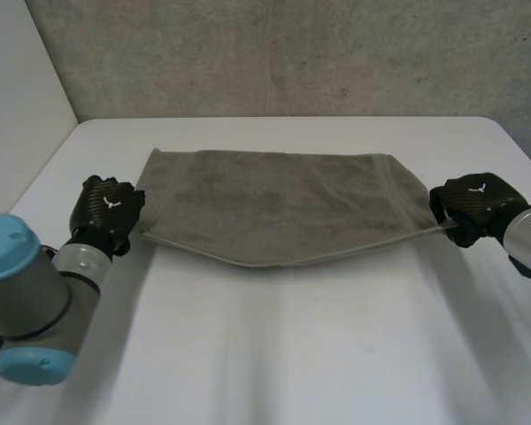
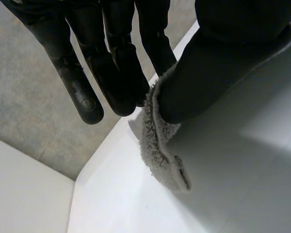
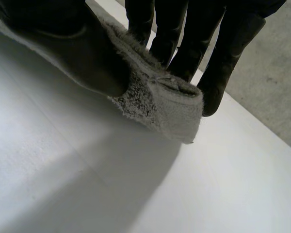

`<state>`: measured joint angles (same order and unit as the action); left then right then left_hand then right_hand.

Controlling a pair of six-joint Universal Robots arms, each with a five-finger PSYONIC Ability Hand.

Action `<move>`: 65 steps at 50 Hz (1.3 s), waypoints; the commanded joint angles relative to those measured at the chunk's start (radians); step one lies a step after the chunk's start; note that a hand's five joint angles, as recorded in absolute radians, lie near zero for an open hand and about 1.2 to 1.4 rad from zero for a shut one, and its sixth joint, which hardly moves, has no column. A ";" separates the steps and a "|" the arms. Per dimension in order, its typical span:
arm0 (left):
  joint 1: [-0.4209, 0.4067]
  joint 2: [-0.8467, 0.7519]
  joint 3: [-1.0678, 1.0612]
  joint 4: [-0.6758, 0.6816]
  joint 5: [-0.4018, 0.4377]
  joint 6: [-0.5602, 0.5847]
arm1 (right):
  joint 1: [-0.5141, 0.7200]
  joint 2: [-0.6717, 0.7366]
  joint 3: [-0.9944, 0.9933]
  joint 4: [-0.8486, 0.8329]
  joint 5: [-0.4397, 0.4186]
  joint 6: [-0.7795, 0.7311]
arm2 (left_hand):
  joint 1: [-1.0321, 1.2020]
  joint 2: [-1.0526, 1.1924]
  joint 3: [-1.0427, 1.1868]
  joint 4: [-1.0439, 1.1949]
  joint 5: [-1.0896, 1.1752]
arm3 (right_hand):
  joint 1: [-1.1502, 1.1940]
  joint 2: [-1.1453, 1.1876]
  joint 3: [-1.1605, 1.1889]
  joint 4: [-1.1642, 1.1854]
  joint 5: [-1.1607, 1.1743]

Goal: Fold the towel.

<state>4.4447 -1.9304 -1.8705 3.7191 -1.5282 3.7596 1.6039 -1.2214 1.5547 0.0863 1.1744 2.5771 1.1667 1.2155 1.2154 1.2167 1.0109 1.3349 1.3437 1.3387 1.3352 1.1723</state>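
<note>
A grey towel [image 1: 279,208] hangs stretched between my two hands above the white table [image 1: 274,354], its lower edge sagging in the middle. My left hand [image 1: 111,211] is at the towel's left end, and its wrist view shows the thumb [image 2: 218,63] pinching a towel corner [image 2: 160,145] against the fingers [image 2: 111,63]. At the right end my right hand [image 1: 473,205] is shut on the other corner [image 3: 169,104], pinched between thumb [image 3: 72,46] and fingers [image 3: 194,39].
A grey concrete wall [image 1: 292,53] rises behind the table's far edge. A white side wall [image 1: 13,97] stands to the left. My left arm [image 1: 26,301] reaches over the table's near left part.
</note>
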 commanded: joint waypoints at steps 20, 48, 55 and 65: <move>0.018 0.011 0.179 -0.267 0.149 -0.052 | -0.082 0.065 -0.291 0.328 -0.075 -0.192 | 0.230 0.181 0.181 0.180 0.211 | 0.061 0.053 0.058 0.061 0.049; -0.094 -0.607 0.909 -0.188 -0.060 -0.047 | 0.088 0.571 -0.625 -0.209 0.237 -0.081 | 0.230 0.181 0.181 0.180 0.211 | 0.061 0.053 0.058 0.061 0.049; -0.114 -0.630 0.901 -0.173 -0.050 -0.032 | 0.093 0.574 -0.627 -0.218 0.312 -0.075 | -0.974 -1.023 -1.022 -1.024 -0.993 | -1.160 -1.169 -1.164 -1.161 -1.172; -0.103 -0.584 0.846 -0.180 -0.090 0.026 | 0.087 0.443 -0.535 -0.247 0.326 -0.049 | -0.988 -1.037 -1.037 -1.038 -1.007 | -1.160 -1.169 -1.164 -1.161 -1.172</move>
<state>4.3316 -2.5509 -0.9916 3.5455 -1.5873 3.7715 1.6973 -0.6752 0.9527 -0.1450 1.5007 2.5144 0.1826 0.1752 0.1755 0.1764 0.0330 0.2322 0.2477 0.2457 0.2579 0.0614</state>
